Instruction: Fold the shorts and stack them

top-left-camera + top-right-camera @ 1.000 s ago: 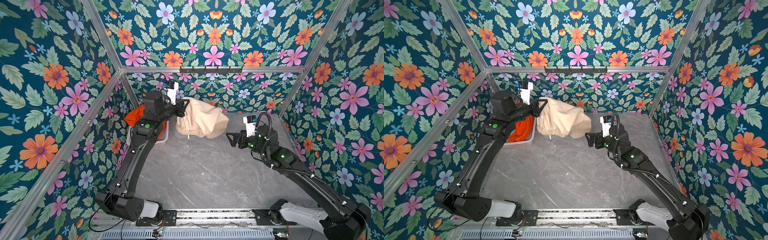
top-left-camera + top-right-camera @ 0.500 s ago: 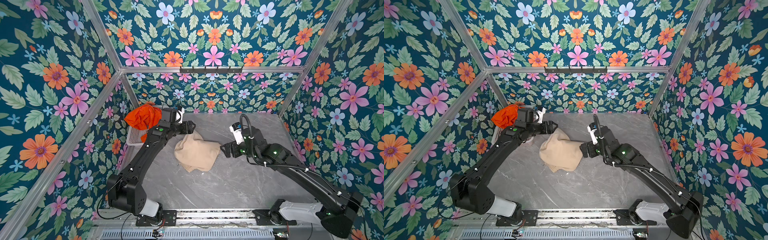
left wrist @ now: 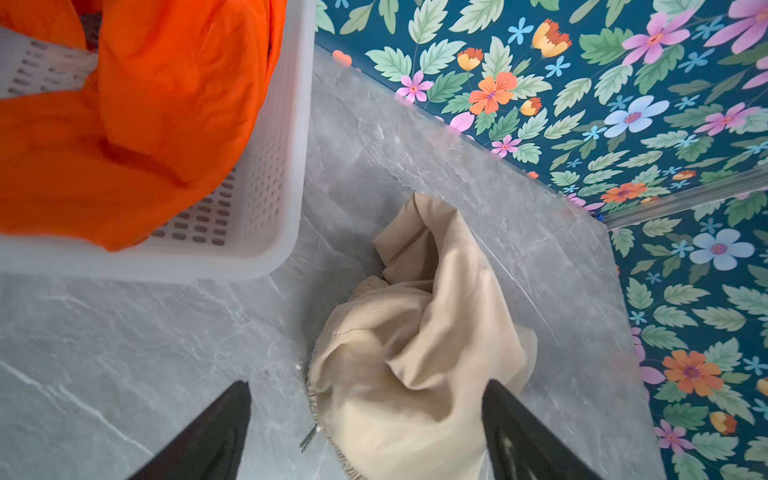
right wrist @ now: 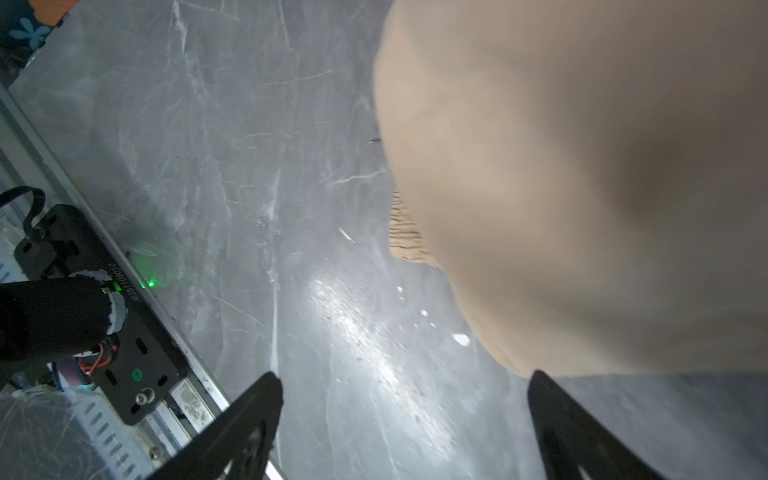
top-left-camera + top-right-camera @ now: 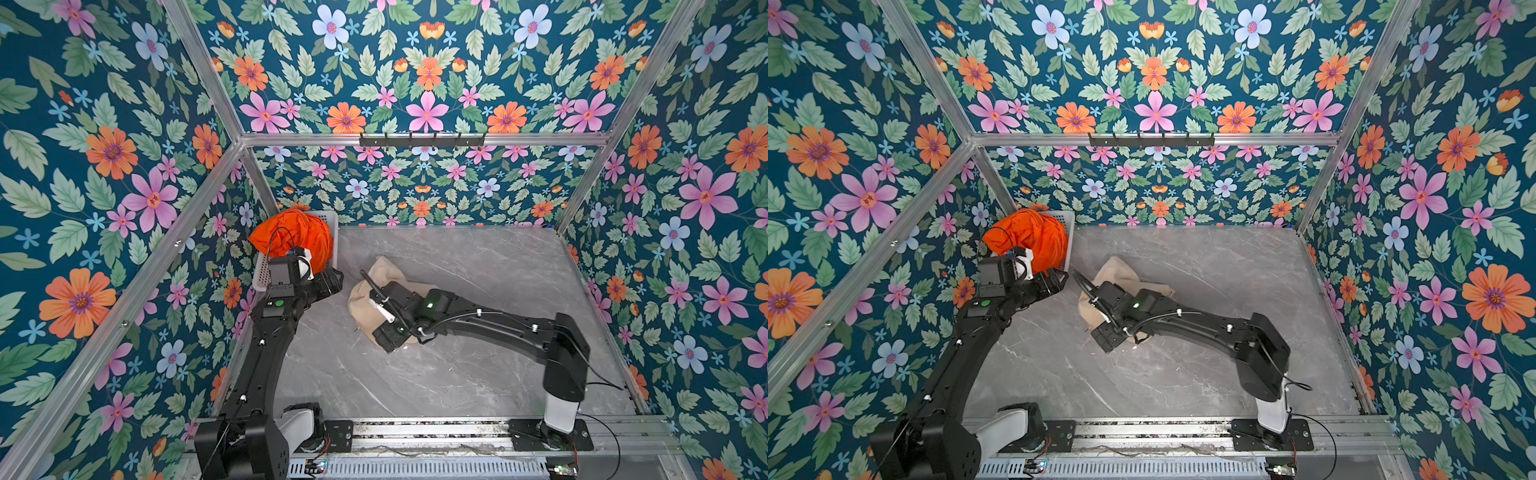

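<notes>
Lying just beside right fingers (image 4: 582, 436): beige shorts (image 4: 582, 166)

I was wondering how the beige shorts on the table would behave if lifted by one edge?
Probably floppy: the beige shorts lie in a crumpled heap with deep folds, so they would likely drape and hang. Likely light, as the thin cloth holds loose puffs. The gathered waistband looks thicker and may give a firmer pinch.
</notes>
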Motion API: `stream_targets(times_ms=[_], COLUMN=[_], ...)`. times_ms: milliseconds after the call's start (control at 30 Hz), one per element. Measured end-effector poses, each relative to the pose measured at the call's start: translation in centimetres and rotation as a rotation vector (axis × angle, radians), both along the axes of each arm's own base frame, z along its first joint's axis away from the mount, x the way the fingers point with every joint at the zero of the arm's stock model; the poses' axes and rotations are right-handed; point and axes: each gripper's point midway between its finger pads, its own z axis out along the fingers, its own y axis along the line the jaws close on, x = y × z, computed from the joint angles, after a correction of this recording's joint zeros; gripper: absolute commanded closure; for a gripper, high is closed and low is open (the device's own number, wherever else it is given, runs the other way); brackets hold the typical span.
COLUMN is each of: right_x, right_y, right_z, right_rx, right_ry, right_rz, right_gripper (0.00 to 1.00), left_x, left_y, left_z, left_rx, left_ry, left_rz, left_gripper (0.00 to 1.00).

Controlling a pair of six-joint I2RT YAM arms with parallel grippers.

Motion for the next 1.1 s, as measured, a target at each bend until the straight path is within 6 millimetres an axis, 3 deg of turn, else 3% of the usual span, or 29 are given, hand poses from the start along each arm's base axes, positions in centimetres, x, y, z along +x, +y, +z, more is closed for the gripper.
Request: stream_targets(times_ms=[233,533,633,800,900,967,1033,1100], right_x=[2.5,5.4,6.0,7.1,6.1,5.8,5.6,6.0], right_y=[2.9,2.6,3.3,4.0,3.2,3.4,3.7,3.1], right_z=[-5.5,-11.2,-11.5,-11.5,-10.0,-6.8,-1.6,5.2], right_rx=[-0.054,-0.106,-0.086,-0.049,-0.054,-0.002,0.107,0.250], right_ry=[0.040,0.103,0.089,0.065,0.096,0.090,0.080,0.048], right_rz=[-0.047,-0.143,-0.156,-0.185,-0.179,-0.155,-0.133,-0.122], right_gripper=[0.14,0.29,0.45,0.82,0.90,0.92,0.94,0.95], left_x=[-0.6,-0.3,-0.4,-0.7,-0.9,-1.0,-1.2,-1.2], left_y=[1.1,0.8,0.7,0.6,0.4,0.2,0.1,0.1], left_z=[-1.0,-0.6,-0.7,-1.0,-0.6,-0.1,0.8,1.9], left_rx=[-0.059,-0.084,-0.090,-0.093,-0.093,-0.085,-0.079,-0.064], left_ry=[0.018,-0.002,0.000,0.004,-0.008,-0.031,-0.056,-0.090], left_rz=[0.027,0.005,-0.003,-0.005,-0.017,-0.036,-0.045,-0.054], left_gripper=[0.12,0.13,0.13,0.13,0.13,0.14,0.14,0.14])
